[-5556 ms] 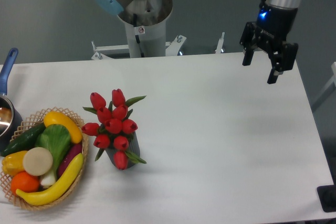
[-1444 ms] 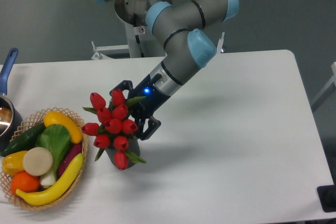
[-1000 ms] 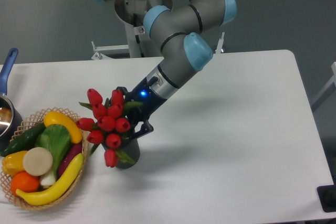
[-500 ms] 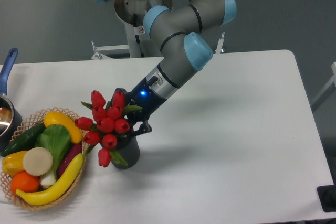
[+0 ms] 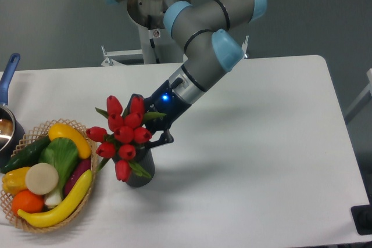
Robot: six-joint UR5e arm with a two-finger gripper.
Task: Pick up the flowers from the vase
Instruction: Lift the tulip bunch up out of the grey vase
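The flowers (image 5: 123, 134), a bunch of red tulip buds with green leaves, lean left over the mouth of the vase (image 5: 140, 168), a short dark grey cylinder on the white table. Their stems are hidden. My gripper (image 5: 150, 126) reaches down from the upper right into the right side of the bunch. Its dark fingers sit on either side of the bunch's base and appear shut on it. The buds hide the fingertips.
A woven wicker basket (image 5: 90, 183) of toy fruits and vegetables stands just left of the vase, almost touching the buds. A blue-handled pot (image 5: 7, 117) is at the left edge. The arm's base (image 5: 157, 21) is at the back of the table (image 5: 261, 155).
The gripper came from the far right, closed on the bunch and tipped it left. In the last half second the bunch and gripper rose slightly and shifted right.
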